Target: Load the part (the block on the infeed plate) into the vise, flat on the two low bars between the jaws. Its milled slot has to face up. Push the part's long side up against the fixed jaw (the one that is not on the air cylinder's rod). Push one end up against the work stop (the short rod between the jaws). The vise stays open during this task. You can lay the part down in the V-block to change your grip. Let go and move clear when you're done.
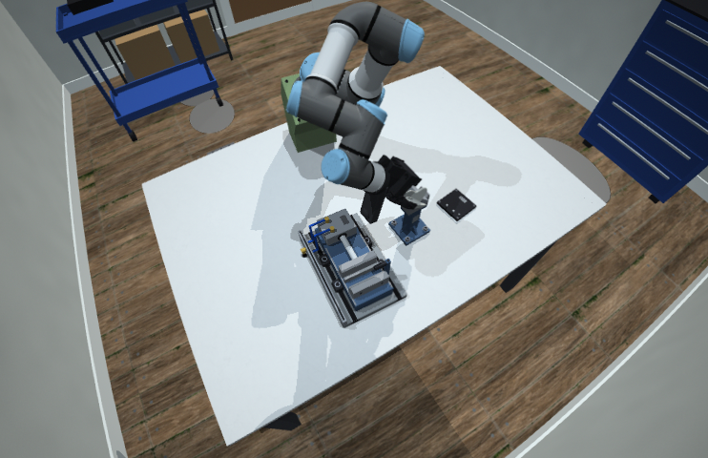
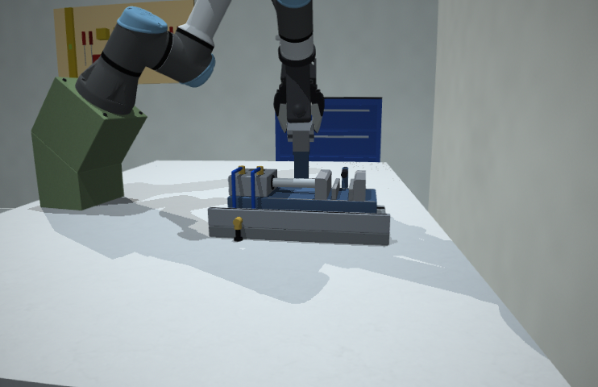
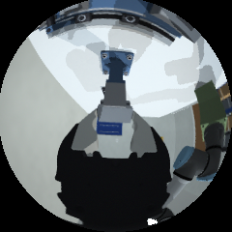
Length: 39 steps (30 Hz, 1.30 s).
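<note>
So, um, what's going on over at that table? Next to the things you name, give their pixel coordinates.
A robot arm's gripper [image 1: 417, 197] [image 2: 301, 129] [image 3: 114, 109] is closed on a grey block [image 2: 300, 128] [image 3: 115, 114] at the top of the blue stand [image 1: 410, 222] [image 2: 301, 164] [image 3: 115, 74]. The vise [image 1: 371, 298] [image 2: 304, 203] beside it stands open, with no block between its jaws, so the loading isn't finished.
</note>
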### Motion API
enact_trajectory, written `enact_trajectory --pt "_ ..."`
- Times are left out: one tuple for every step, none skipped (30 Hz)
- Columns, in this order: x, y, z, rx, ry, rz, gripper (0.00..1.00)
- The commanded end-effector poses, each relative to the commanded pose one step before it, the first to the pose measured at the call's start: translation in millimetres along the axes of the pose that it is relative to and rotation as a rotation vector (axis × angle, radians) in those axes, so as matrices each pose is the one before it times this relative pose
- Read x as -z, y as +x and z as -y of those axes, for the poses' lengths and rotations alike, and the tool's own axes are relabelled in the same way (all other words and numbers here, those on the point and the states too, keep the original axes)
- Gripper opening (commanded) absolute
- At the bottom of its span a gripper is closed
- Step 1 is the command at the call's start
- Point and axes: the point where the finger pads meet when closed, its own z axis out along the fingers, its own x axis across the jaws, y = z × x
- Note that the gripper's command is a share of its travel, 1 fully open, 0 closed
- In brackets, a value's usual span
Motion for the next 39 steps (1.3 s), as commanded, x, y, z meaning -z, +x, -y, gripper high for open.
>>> enact_trajectory --pt "1.356 -0.38 -1.163 0.0017 0.00101 0.00072 0.0" --pt "0.276 0.03 -0.281 0.0 0.0 0.0 0.0" --pt "0.29 0.03 -0.296 0.0 0.0 0.0 0.0" --pt "0.303 0.03 -0.311 0.0 0.0 0.0 0.0" --pt "0.324 0.01 -0.319 0.0 0.0 0.0 0.0" --pt "0.339 0.0 -0.331 0.0 0.0 0.0 0.0" --pt "0.351 0.0 -0.345 0.0 0.0 0.0 0.0" --pt "0.362 0.0 -0.358 0.0 0.0 0.0 0.0" --pt "0.372 0.0 -0.37 0.0 0.0 0.0 0.0" --pt "0.0 0.0 0.0 0.0 0.0 0.0 0.0" --pt "0.0 0.0 0.0 0.0 0.0 0.0 0.0" --pt "0.382 0.0 -0.382 0.0 0.0 0.0 0.0" --pt "0.39 0.0 -0.394 0.0 0.0 0.0 0.0" --pt "0.398 0.0 -0.404 0.0 0.0 0.0 0.0" --pt "0.405 0.0 -0.415 0.0 0.0 0.0 0.0" --pt "0.414 0.0 -0.418 0.0 0.0 0.0 0.0" --pt "0.425 0.0 -0.414 0.0 0.0 0.0 0.0" --pt "0.43 0.0 -0.422 0.0 0.0 0.0 0.0" --pt "0.434 0.0 -0.429 0.0 0.0 0.0 0.0" --pt "0.437 0.0 -0.435 0.0 0.0 0.0 0.0" --pt "0.439 0.0 -0.441 0.0 0.0 0.0 0.0" --pt "0.44 0.0 -0.446 0.0 0.0 0.0 0.0" --pt "0.44 0.0 -0.45 0.0 0.0 0.0 0.0" --pt "0.441 0.0 -0.449 0.0 0.0 0.0 0.0" --pt "0.446 0.0 -0.435 0.0 0.0 0.0 0.0" --pt "0.444 0.0 -0.436 0.0 0.0 0.0 0.0" --pt "0.0 0.0 0.0 0.0 0.0 0.0 0.0" --pt "0.0 0.0 0.0 0.0 0.0 0.0 0.0" --pt "0.441 0.0 -0.436 0.0 0.0 0.0 0.0" --pt "0.437 0.0 -0.436 0.0 0.0 0.0 0.0" --pt "0.432 0.0 -0.434 0.0 0.0 0.0 0.0" --pt "0.426 0.0 -0.432 0.0 0.0 0.0 0.0" --pt "0.42 0.0 -0.429 0.0 0.0 0.0 0.0" --pt "0.413 0.0 -0.424 0.0 0.0 0.0 0.0" --pt "0.413 0.0 -0.401 0.0 0.0 0.0 0.0" --pt "0.404 0.0 -0.395 0.0 0.0 0.0 0.0" --pt "0.394 0.0 -0.389 0.0 0.0 0.0 0.0" --pt "0.384 0.0 -0.382 0.0 0.0 0.0 0.0" --pt "0.373 0.0 -0.373 0.0 0.0 0.0 0.0"
